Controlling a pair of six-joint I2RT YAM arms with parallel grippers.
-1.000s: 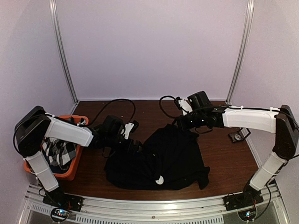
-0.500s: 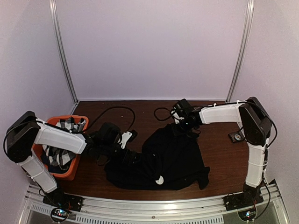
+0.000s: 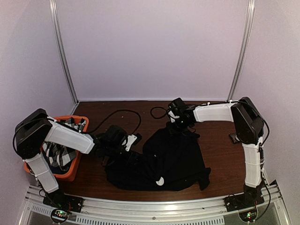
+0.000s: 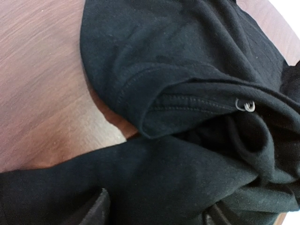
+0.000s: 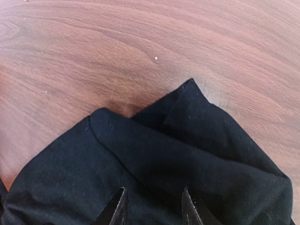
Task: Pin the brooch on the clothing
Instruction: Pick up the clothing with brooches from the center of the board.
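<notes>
Soft, crumpled black T-shirt on woodgrain tabletop; right hand is open over its folded edge, left hand straddles a fold, grip unclear.

Black T-shirt crumpled, bunched, lying centre-front.

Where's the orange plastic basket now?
Top view: orange plastic basket at the brown wooden table's left edge, holding black-and-white checked cloth, left of the black T-shirt.

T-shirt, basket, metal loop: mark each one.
T-shirt (image 3: 173,154), top view, middle of the body.
basket (image 3: 64,176), top view, near left wall.
metal loop (image 4: 245,105), left wrist view, on the wire by the hem.
</notes>
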